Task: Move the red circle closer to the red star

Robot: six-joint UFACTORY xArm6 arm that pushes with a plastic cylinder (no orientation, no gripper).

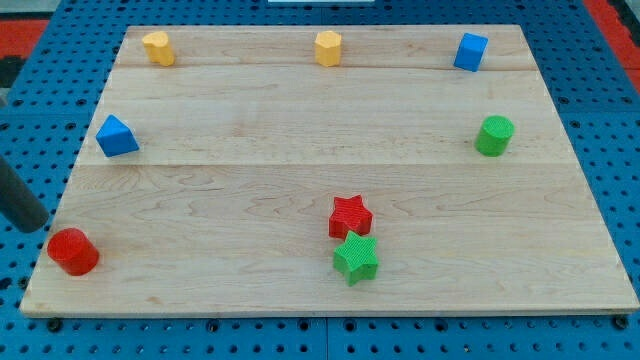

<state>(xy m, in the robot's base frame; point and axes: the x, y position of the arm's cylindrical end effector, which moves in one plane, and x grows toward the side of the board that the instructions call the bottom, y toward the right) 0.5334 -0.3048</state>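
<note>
The red circle [73,251] sits near the board's bottom-left corner. The red star [350,216] lies at the bottom middle, far to the circle's right, touching the green star [355,259] just below it. My dark rod enters at the view's left edge, and my tip [36,226] sits just off the board's left edge, close to the upper left of the red circle and apart from it.
A blue triangular block [117,136] is at the left. A yellow block [158,47] and an orange-yellow block [328,48] are along the top. A blue cube [470,51] is top right. A green cylinder [493,135] is at the right. The wooden board [300,140] rests on a blue pegboard.
</note>
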